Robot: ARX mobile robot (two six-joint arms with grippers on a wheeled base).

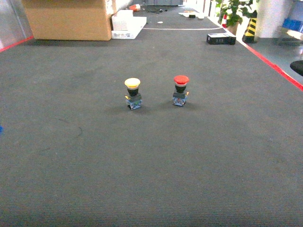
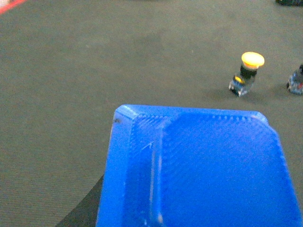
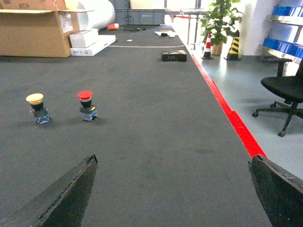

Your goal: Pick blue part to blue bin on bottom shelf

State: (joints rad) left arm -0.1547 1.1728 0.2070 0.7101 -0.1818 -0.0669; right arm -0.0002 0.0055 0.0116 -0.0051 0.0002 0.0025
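While my left pincer, its grip unseen, is holding the blue part [image 2: 199, 170], my spread right pincer [image 3: 173, 189] is idling; next, shelving needs locating.

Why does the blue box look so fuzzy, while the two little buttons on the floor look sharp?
Left wrist view: the blue part sits right under the lens, so it is soft and out of focus. Head view: the yellow button and red button are fairly crisp, with faint shadows under even light. Right wrist view: sharp; the right gripper fingertips are dark silhouettes.
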